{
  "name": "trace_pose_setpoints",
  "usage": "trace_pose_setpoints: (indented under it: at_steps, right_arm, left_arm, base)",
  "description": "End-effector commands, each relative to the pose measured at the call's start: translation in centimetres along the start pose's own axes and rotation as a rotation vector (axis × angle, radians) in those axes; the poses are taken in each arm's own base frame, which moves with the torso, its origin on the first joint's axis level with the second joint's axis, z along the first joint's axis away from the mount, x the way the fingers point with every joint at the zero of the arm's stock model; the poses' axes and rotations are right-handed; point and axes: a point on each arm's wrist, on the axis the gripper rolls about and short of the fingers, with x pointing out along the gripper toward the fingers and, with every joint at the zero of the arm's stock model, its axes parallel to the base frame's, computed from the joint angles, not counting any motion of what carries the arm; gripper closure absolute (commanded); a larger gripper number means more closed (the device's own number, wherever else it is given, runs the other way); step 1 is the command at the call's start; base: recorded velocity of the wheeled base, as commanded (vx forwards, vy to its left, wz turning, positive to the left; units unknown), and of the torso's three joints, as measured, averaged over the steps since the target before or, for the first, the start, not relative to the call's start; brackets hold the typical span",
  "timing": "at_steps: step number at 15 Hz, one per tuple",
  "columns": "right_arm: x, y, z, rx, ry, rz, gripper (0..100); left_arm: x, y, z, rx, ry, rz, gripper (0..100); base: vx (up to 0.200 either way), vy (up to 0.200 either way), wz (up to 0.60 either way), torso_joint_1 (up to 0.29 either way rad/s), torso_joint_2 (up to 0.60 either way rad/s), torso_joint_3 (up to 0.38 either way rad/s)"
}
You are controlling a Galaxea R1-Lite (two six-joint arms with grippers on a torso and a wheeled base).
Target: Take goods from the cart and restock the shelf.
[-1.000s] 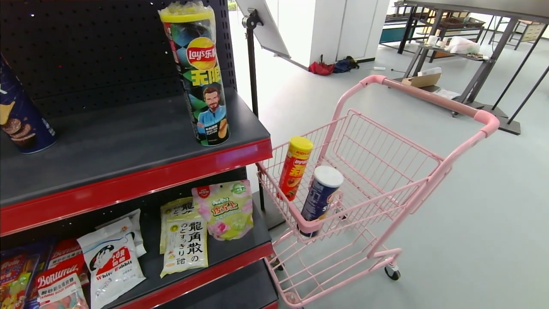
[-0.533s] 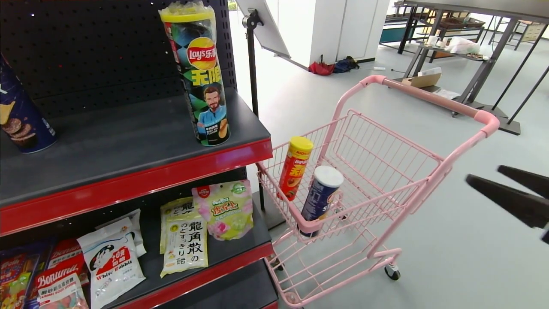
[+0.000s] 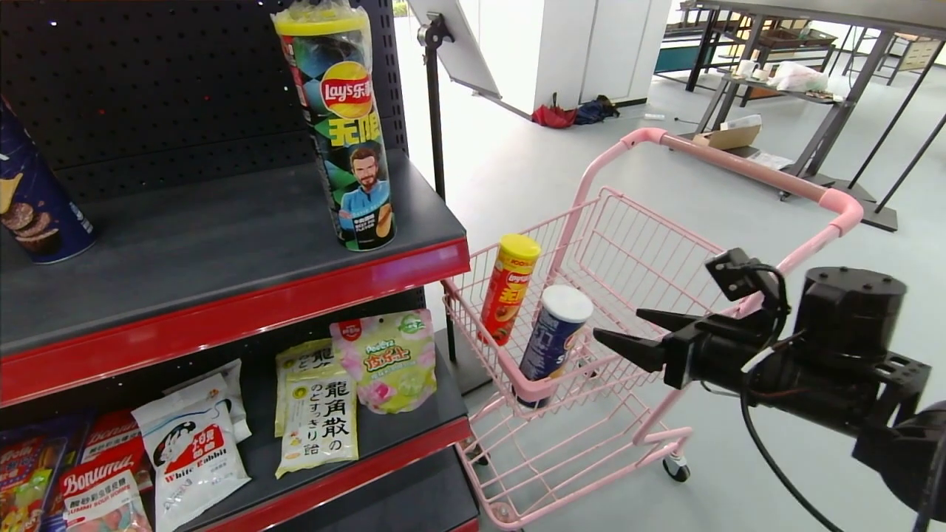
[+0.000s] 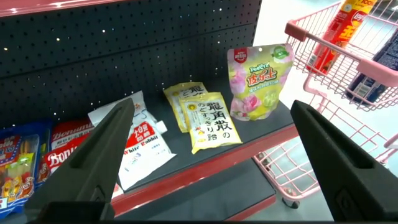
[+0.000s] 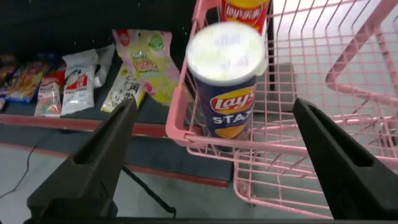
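Right now the right gripper [image 3: 617, 325], spread empty, hangs near the blue can [image 3: 550, 343] at the cart's [image 3: 739, 166] front corner; a careless reach could snag the wire rim or tip it into the yellow can [image 3: 508, 288].

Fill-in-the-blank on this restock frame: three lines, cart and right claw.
The pink cart holds ____ cans.
The right claw is ____, facing the blue can without touching it.
The blue can has a ____ lid.
Missing words: two; open; white.
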Motion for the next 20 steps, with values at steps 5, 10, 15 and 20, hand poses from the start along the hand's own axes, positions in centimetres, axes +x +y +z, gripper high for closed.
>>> trace_pose_setpoints:
  at_steps: [5, 10, 15, 20]
  right_arm:
    - [4.3, -1.4, -2.2, 0.022, 0.078, 0.011, 0]
    - [5.7, -0.9, -2.8, 0.023, 0.097, 0.036, 0]
    - [8.0, -2.1, -3.9, 0.028, 0.118, 0.022, 0]
    - [10.2, -2.8, -4.2, 0.023, 0.105, 0.022, 0]
  left_arm:
    - [0.0, 0.0, 0.0, 0.0, 0.001, -0.001, 0]
    - [0.0, 0.0, 0.0, 0.0, 0.001, 0.001, 0]
    - [0.0, 0.0, 0.0, 0.0, 0.001, -0.001, 0]
    - [0.0, 0.0, 0.0, 0.001, 0.001, -0.001, 0]
  base:
    - [0.0, 0.0, 0.0, 0.0, 0.0, 0.0]
    - [0.0, 0.0, 0.0, 0.0, 0.0, 0.0]
    - [0.0, 0.0, 0.0, 0.0, 0.0, 0.0]
    - [0.0, 0.0, 0.0, 0.0, 0.0, 0.0]
